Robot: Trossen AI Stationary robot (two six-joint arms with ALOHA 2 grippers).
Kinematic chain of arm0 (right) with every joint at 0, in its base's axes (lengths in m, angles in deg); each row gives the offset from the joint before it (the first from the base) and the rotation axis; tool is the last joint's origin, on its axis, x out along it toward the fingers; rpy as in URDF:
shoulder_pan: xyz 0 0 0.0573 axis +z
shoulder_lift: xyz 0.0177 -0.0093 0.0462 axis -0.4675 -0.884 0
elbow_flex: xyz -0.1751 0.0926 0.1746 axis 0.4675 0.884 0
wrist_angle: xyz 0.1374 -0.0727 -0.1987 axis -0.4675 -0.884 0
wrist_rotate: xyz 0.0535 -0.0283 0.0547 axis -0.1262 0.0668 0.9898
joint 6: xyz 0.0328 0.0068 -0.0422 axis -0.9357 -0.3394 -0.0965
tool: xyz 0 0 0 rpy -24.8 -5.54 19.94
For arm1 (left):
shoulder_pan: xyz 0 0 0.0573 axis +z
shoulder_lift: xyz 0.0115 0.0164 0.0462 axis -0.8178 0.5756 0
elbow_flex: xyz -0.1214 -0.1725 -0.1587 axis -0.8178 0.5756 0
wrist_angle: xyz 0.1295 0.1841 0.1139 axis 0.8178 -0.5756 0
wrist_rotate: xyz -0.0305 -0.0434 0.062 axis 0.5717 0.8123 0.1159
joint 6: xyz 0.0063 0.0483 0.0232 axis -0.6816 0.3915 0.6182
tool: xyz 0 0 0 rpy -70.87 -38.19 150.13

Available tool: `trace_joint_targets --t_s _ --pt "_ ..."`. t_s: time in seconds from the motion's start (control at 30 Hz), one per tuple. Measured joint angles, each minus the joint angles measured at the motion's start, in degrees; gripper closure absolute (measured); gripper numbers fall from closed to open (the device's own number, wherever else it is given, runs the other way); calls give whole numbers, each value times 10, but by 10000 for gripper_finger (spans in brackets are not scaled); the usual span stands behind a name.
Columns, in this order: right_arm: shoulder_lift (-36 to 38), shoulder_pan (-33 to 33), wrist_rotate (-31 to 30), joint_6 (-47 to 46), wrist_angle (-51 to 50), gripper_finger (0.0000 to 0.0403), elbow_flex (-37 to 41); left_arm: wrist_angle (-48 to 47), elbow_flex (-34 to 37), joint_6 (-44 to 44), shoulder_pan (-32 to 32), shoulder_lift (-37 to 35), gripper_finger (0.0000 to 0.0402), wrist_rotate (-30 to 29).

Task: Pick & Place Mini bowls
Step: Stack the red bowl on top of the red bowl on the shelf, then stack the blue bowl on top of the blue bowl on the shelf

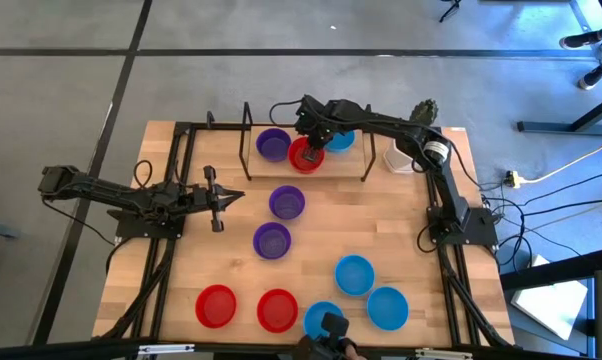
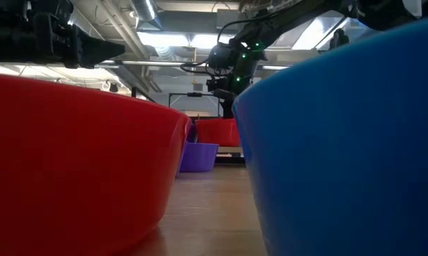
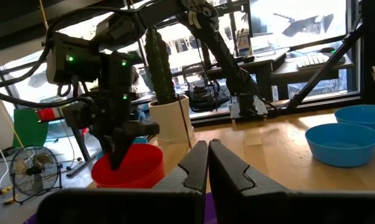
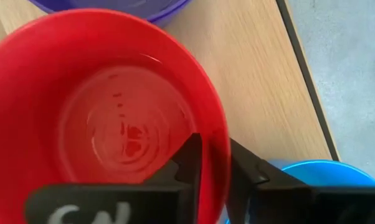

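I see the right gripper (image 4: 213, 163) straddling the red bowl's (image 4: 113, 112) rim, fingers slightly apart. Left gripper (image 3: 208, 163) is closed, empty.

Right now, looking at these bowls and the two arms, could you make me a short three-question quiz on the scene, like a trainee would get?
1. True or false: the right gripper has its fingers on either side of the rim of a red bowl.
2. Which colour of bowl lies between the two arms in the middle of the table? A) purple B) red C) light blue
3. Fill in: the left gripper is ____, holding nothing.

Key:
1. True. One finger is inside the rim, one outside.
2. A. The two purple bowls lie there; another purple bowl sits beside the red one.
3. shut
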Motion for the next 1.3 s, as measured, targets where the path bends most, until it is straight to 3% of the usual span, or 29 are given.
trace_joint_targets --t_s 0.37,0.57,0.67,0.73,0.83,0.9,1.17,1.23,1.3 --pt "-2 0 0 2 -8 261 -26 0 0 0 0 0 392 0" --pt "-2 4 3 -11 -19 233 -58 0 0 0 0 0 394 0" --pt "0 8 36 -18 -30 229 -83 0 0 0 0 0 396 0" --pt "9 16 110 5 -24 229 -94 0 0 0 0 0 397 0" --pt "42 37 241 10 27 240 -95 -2 0 0 0 0 397 0" --pt "71 58 274 7 58 258 -96 -5 0 1 0 0 398 0" --pt "196 184 226 49 154 388 -93 -18 0 0 0 0 398 0" --pt "228 219 224 62 157 394 -93 -17 0 0 0 0 398 0" --pt "258 249 178 58 153 393 -93 -17 0 0 0 0 396 0"
